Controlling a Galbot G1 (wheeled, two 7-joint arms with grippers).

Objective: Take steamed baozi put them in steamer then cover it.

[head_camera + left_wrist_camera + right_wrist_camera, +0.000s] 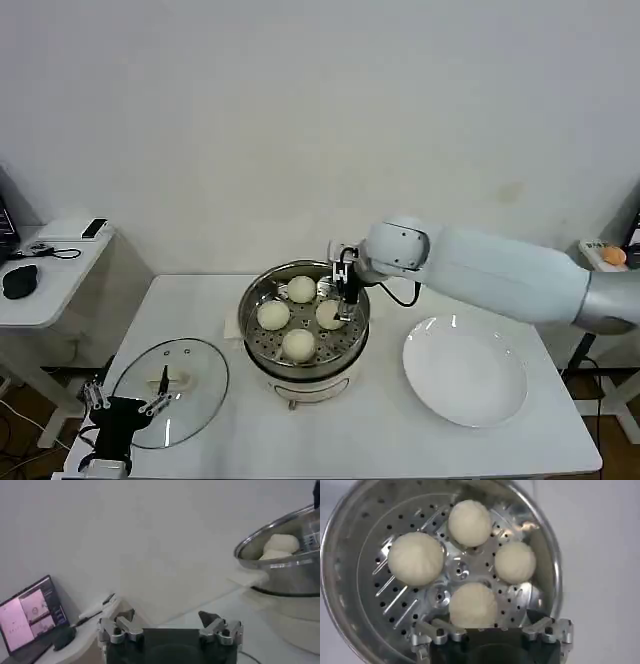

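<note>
All four baozi (pixel 299 343) sat in the steamer (pixel 258 355) at the worktop's (pixel 400 430) middle. The right tool (pixel 347 306) hung spread wide and empty over its right side. The cover (pixel 196 395) lay near the front-left corner, with the left tool (pixel 125 398) spread wide beside it.

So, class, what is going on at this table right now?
Four steamed baozi sit on the perforated tray inside the steamer. The right gripper hangs open over the buns at the pot's right side. The cover lies on the table left of the steamer, with the left gripper open at its near edge. The white plate is empty.
</note>
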